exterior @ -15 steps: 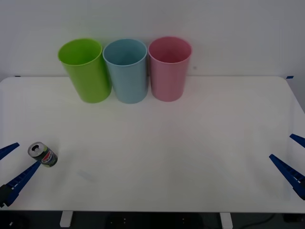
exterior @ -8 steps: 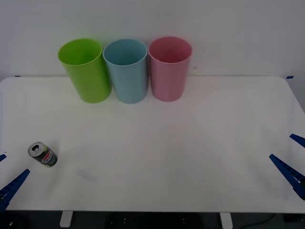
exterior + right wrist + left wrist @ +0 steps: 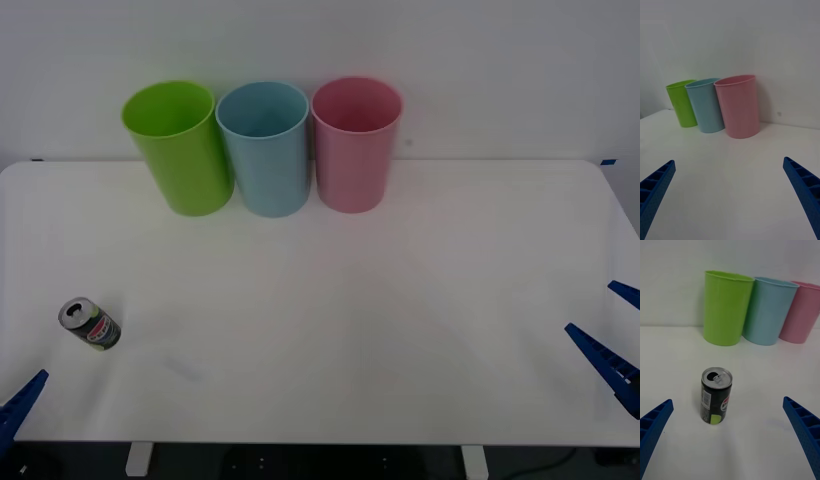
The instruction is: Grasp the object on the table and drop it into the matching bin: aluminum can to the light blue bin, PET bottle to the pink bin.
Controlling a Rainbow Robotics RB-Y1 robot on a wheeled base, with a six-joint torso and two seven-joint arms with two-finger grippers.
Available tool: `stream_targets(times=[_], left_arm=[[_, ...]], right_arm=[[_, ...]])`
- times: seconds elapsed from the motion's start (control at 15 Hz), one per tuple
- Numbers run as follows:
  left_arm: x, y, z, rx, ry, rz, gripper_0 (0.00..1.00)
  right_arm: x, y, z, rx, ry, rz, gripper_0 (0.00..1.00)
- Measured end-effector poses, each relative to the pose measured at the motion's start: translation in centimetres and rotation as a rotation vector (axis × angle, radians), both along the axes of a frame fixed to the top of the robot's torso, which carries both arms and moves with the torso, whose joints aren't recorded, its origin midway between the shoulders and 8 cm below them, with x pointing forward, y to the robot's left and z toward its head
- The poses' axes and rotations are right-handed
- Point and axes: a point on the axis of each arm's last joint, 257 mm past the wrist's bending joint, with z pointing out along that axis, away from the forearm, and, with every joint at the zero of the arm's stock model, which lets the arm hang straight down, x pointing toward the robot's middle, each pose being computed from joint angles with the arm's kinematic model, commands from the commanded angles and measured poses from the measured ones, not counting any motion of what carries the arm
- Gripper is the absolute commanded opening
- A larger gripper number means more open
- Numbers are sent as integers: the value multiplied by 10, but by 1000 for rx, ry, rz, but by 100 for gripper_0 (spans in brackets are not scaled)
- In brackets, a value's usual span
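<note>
The can [image 3: 90, 324] stands alone, near left on the counter [image 3: 400, 300]; the left gripper [image 3: 730, 435] (jaws released, as are the right's [image 3: 730, 195]) risks toppling it by closing off-centre.

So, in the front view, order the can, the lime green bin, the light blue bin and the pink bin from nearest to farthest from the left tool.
From the left tool, at the table's near left corner:
1. Aluminum can, standing just ahead of it.
2. Lime green bin, leftmost of the back row.
3. Light blue bin, middle of the row.
4. Pink bin, rightmost.
</note>
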Motion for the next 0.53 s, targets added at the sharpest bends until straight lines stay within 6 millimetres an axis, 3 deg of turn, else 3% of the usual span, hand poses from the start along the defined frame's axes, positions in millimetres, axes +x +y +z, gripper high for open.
stream_targets(times=[0.53], left_arm=[[20,5,-52,8,55,99,100]], right_arm=[[0,0,0,0,0,0,100]])
